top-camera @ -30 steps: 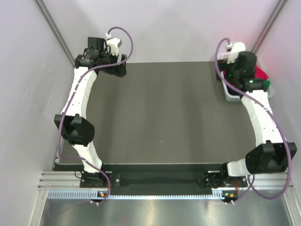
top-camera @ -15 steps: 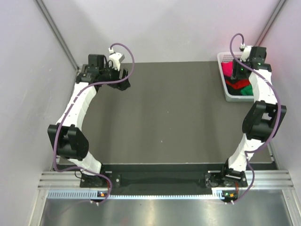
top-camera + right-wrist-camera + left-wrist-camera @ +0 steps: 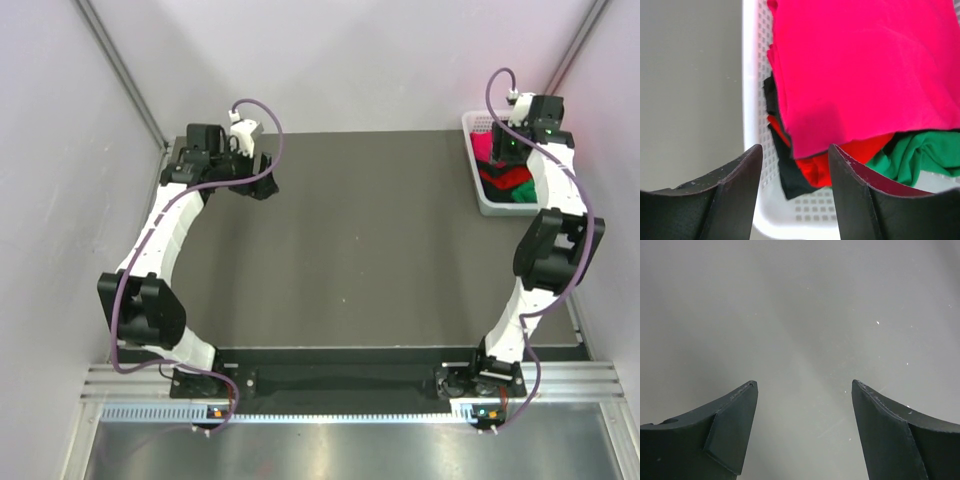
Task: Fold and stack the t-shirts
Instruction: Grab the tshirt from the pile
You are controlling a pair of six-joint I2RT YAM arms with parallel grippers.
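Note:
The t-shirts lie piled in a white mesh basket (image 3: pixel 487 203) at the table's far right. The crimson-pink shirt (image 3: pixel 865 65) lies on top, over a red one (image 3: pixel 840 162), a black one (image 3: pixel 787 167) and a green one (image 3: pixel 920 157). In the top view the pile shows pink (image 3: pixel 483 146), red and green. My right gripper (image 3: pixel 795 150) is open and empty, hovering above the pile's near edge; it also shows in the top view (image 3: pixel 515 145). My left gripper (image 3: pixel 804 385) is open and empty above the bare dark mat at the far left, also seen from above (image 3: pixel 262 180).
The dark mat (image 3: pixel 360 240) covers the table between the arms. Pale walls stand close on the left, back and right. The basket's rim (image 3: pixel 750 75) runs beside the right gripper's left finger.
The right arm swung from a low pose over the basket to an upright one, gripper above the shirts, and is still moving. The left gripper drifted slightly right and nearer over the mat.

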